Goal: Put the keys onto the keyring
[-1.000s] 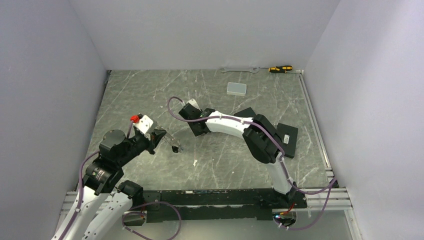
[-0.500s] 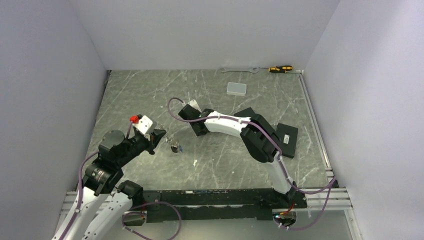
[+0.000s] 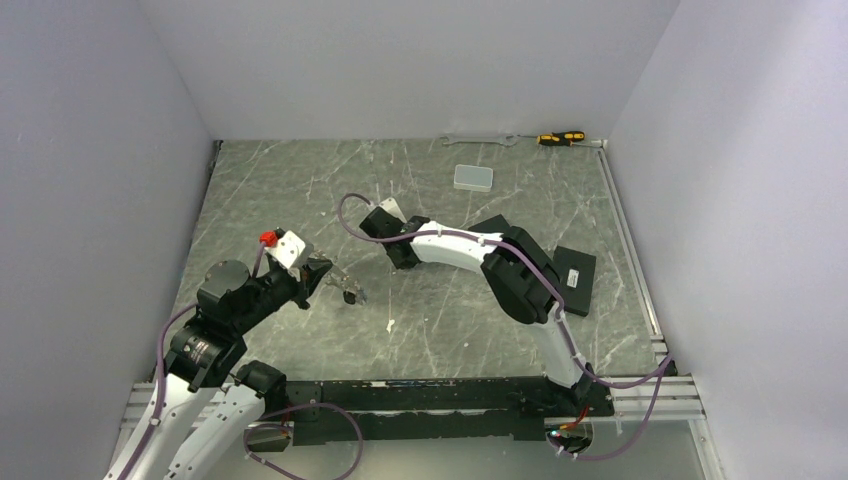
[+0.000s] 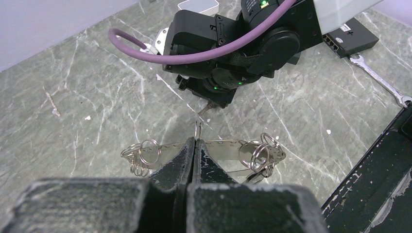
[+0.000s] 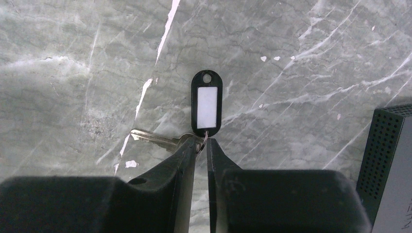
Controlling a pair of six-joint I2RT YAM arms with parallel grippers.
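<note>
Beside the key (image 5: 153, 139) lies its blank-labelled tag (image 5: 207, 108).

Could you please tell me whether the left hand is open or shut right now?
Shut. In the left wrist view, the left hand has its fingers meeting with no gap, pinching the keyring, whose loop extends to both sides.

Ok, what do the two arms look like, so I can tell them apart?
Both have black joints and white link shells, with a purple cable along each. The left arm has a white block with a red cap; the right arm shows green lights. Jaws are matte black.
</note>
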